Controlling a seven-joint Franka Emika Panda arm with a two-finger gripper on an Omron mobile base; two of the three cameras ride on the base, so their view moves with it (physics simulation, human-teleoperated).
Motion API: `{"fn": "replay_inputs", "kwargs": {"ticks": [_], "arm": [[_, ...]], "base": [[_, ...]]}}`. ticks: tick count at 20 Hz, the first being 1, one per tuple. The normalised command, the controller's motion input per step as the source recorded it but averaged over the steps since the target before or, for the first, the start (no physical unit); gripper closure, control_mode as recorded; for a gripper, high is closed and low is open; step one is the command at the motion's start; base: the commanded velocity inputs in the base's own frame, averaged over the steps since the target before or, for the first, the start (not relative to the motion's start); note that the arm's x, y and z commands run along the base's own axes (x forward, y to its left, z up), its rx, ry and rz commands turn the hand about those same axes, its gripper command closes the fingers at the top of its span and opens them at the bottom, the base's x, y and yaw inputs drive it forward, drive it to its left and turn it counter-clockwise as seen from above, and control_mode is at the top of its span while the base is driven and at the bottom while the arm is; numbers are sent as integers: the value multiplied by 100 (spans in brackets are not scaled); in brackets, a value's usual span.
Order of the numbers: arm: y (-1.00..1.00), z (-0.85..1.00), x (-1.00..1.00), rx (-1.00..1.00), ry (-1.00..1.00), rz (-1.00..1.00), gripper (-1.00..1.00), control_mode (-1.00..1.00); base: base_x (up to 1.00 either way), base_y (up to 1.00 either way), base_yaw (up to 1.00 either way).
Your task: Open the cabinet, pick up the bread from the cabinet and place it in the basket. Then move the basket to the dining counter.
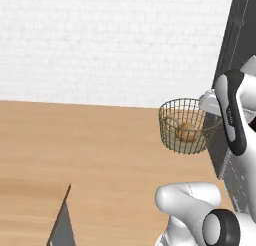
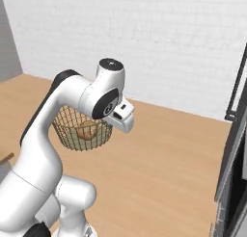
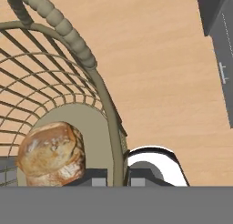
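The round tan wire-mesh basket (image 1: 176, 121) (image 2: 72, 133) (image 3: 54, 82) hangs in the air above a wood-plank floor. The small brown bread (image 1: 188, 132) (image 2: 87, 131) (image 3: 52, 153) lies on the basket's solid base disc. My gripper (image 3: 116, 178) is shut on the basket's rim, one fingertip inside the mesh and one outside. In the base views the white hand (image 1: 212, 104) (image 2: 121, 116) sits at the basket's edge and hides the fingers. The dining counter is out of view.
A tall dark-grey unit (image 1: 234, 45) (image 2: 235, 159) (image 3: 218, 32) stands close on the right of the arm. A grey pointed panel (image 1: 62, 225) rises at the lower left. A white brick wall (image 1: 100, 45) closes the far side beyond open wood floor (image 1: 90, 150).
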Motion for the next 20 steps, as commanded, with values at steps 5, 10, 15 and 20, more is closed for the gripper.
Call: {"fn": "replay_inputs", "kwargs": {"ticks": [5,10,15,20], "arm": [[0,0,0,0,0,0,100,100],[0,0,0,0,0,0,100,100],[0,0,0,0,0,0,100,100],[0,0,0,0,0,0,100,100]], "base": [[0,0,100],[0,0,100],[13,-27,87],[27,-100,49]]}}
